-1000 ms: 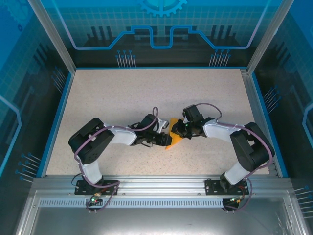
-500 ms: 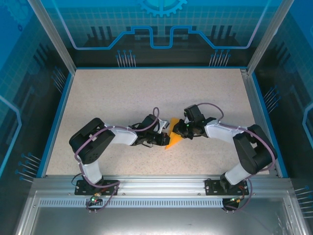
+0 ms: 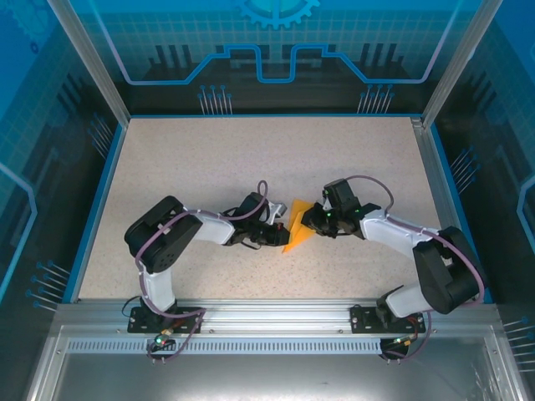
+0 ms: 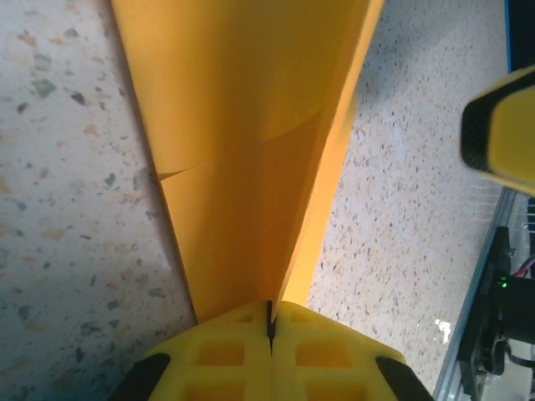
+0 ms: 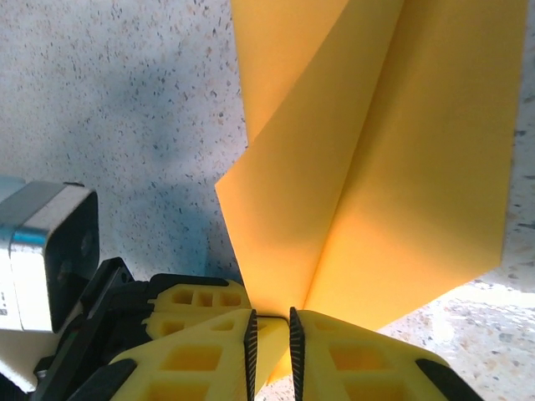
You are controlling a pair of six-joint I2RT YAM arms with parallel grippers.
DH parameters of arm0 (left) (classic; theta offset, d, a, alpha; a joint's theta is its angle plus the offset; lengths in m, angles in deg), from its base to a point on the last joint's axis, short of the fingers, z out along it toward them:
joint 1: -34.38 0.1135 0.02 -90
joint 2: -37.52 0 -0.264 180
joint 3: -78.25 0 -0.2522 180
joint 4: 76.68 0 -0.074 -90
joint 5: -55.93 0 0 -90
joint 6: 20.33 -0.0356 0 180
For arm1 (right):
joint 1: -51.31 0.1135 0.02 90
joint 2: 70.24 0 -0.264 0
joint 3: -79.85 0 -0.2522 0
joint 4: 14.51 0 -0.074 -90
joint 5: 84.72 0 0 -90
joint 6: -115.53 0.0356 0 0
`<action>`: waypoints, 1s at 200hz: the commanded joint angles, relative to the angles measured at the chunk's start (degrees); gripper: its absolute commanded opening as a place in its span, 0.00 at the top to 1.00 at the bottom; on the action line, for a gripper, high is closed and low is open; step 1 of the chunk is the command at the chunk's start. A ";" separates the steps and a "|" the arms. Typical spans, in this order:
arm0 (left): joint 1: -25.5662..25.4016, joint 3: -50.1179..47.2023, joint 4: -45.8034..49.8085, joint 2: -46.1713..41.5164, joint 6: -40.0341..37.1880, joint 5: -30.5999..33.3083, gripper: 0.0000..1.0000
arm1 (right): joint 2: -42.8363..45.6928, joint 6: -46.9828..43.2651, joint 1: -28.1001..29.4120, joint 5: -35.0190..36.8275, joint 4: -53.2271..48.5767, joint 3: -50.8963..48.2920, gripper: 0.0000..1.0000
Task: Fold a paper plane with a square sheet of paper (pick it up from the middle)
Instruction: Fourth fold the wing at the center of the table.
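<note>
While I am looking down from above, the paper plane (image 3: 296,229) is sitting near the middle of the table (image 3: 209,159), caught between the two arms. The left gripper (image 3: 280,233) is meeting it from one side and the right gripper (image 3: 312,219) from the other. I am not managing to tell whether the paper is touching the tabletop.

Through the left wrist camera, the left gripper (image 4: 269,324) is showing its jaws pressed together with a thin edge of the paper plane (image 4: 242,125) nipped between them. The orange folds are fanning away from the fingers (image 4: 219,352), one crease bowing a little.

Through the right wrist camera, the right gripper (image 5: 272,324) is hovering over the paper plane (image 5: 376,167) at the point where its creases are converging, its jaws standing part open without clamping the paper.

To my eye this is going to handle as something almost weightless, limp and easily creased. Pulling hard on the one grip is risking a tear, and squeezing on a flat panel is risking a stray dent. I am judging the layered ridge along the centre fold to be the soundest hold, since the doubled paper is stiffest there.
</note>
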 commanded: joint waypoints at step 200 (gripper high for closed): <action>3.12 -1.97 -6.36 3.54 13.92 -4.07 1.00 | -8.62 2.60 -1.57 -4.17 6.57 4.84 0.80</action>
